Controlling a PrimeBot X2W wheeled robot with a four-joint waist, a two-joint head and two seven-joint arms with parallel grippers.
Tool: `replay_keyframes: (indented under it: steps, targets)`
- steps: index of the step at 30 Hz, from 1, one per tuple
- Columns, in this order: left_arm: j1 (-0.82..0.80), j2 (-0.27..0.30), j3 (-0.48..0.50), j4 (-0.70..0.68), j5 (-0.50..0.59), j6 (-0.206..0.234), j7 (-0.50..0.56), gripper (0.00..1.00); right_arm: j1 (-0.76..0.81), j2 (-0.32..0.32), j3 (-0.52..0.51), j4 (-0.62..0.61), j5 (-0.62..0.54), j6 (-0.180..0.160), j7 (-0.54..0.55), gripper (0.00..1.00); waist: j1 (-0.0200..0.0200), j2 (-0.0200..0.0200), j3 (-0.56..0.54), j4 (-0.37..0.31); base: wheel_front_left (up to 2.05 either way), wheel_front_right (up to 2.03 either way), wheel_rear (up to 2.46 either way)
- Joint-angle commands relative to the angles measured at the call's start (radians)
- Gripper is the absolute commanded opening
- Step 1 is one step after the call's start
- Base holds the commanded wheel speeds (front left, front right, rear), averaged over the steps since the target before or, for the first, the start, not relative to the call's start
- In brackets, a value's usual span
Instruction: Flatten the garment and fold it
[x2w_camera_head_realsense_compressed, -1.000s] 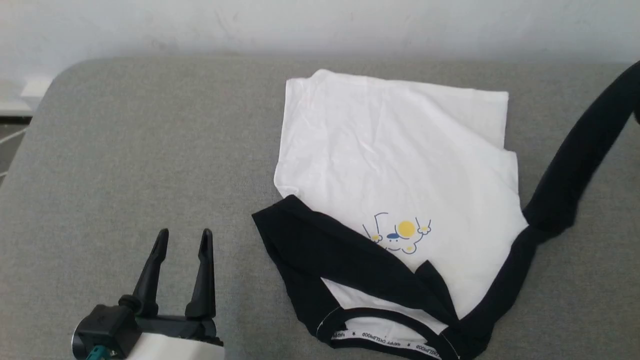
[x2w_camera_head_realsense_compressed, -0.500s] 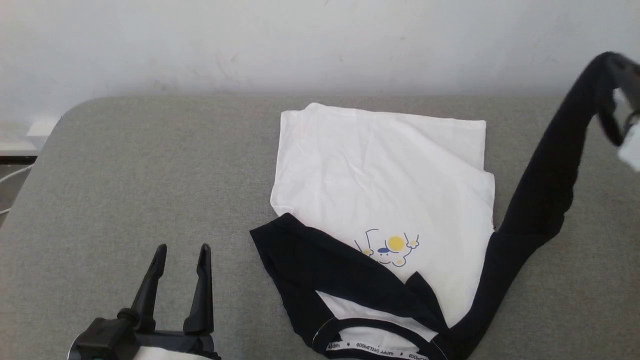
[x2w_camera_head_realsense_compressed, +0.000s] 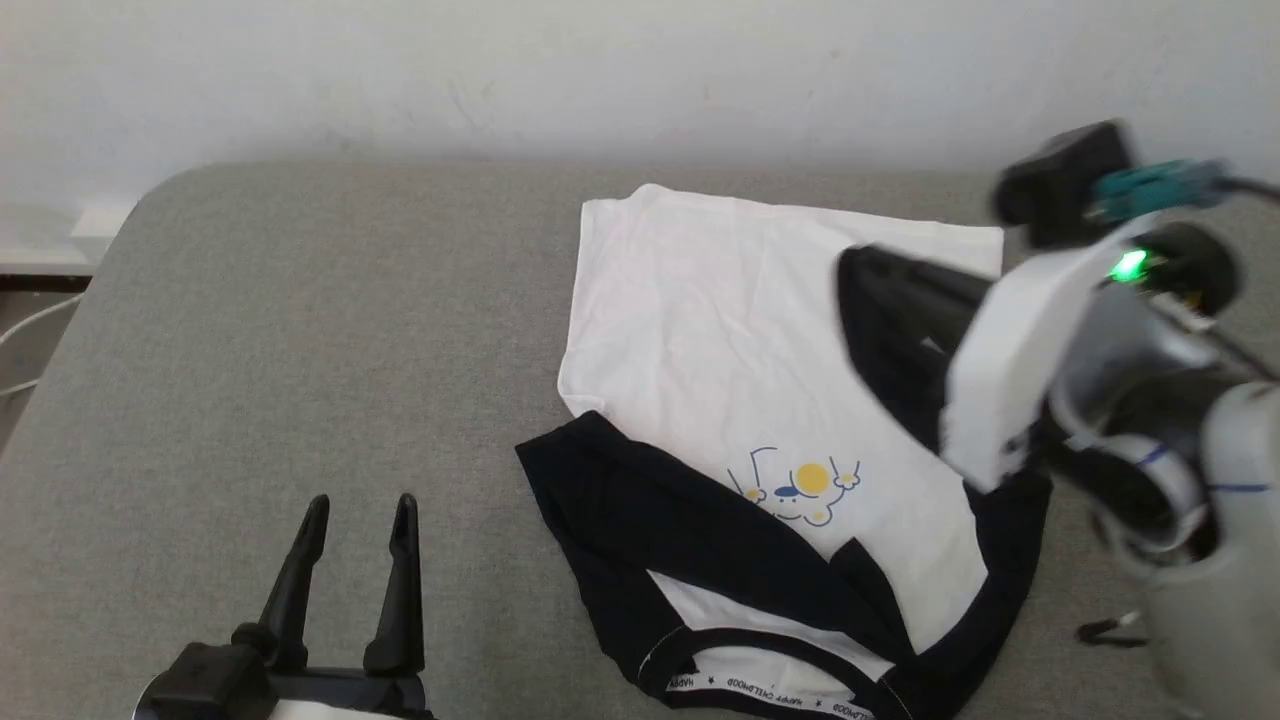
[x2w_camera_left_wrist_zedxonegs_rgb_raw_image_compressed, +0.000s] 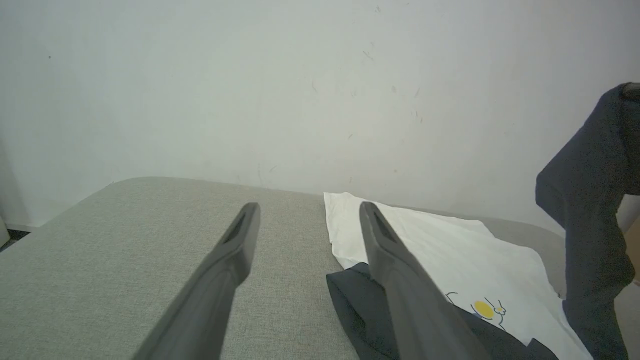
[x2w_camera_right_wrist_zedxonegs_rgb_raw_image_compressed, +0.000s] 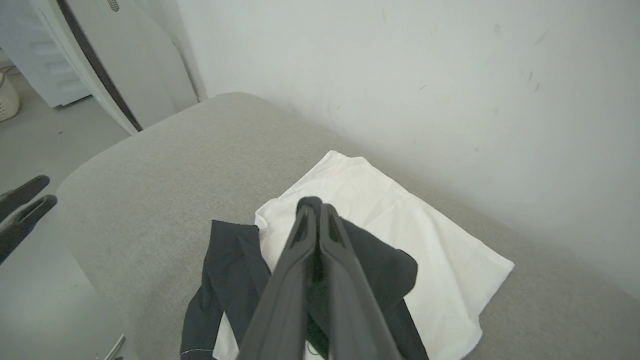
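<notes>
pinching black sleeve of garment: right gripper clamped shut. left gripper spread, empty. fabric light, limp; likely best grabbed at hem corners.

The shirt lies on the padded table, right of centre, its hem toward the wall behind and its collar at the near edge. The left gripper sits at the near left, well apart from it. The right gripper hangs over the shirt's right half, with 1 sleeve pinched in it.
</notes>
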Motion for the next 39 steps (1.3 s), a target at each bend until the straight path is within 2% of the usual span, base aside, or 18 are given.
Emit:
replay_keyframes:
  steps: [1, 11, 22, 39]
  targets:
    - [-0.007, 0.005, -0.002, 0.003, -0.004, 0.005, -0.007, 1.00, 0.007, 0.017, 0.040, 0.005, 0.010, -0.001, -0.012, 0.00, -0.0001, -0.0001, 0.012, 0.012, 0.00, 0.00, 0.00]
    - [-0.033, 0.004, -0.020, 0.026, -0.003, 0.009, -0.019, 1.00, -0.026, 0.094, 0.278, 0.196, 0.030, -0.001, -0.124, 0.00, -0.0001, -0.0001, 0.035, 0.049, 0.00, 0.00, 0.00]
    - [-0.059, 0.004, -0.034, 0.048, -0.009, 0.010, -0.026, 1.00, -0.050, 0.151, 0.351, 0.485, 0.002, -0.001, -0.255, 0.00, -0.0001, -0.0001, 0.079, 0.083, 0.00, 0.00, 0.00]
    - [-0.086, 0.002, -0.061, 0.079, -0.022, 0.011, -0.033, 1.00, -0.081, 0.178, 0.389, 0.769, -0.010, -0.001, -0.296, 0.00, -0.0001, -0.0001, 0.102, 0.128, 0.00, 0.00, 0.00]
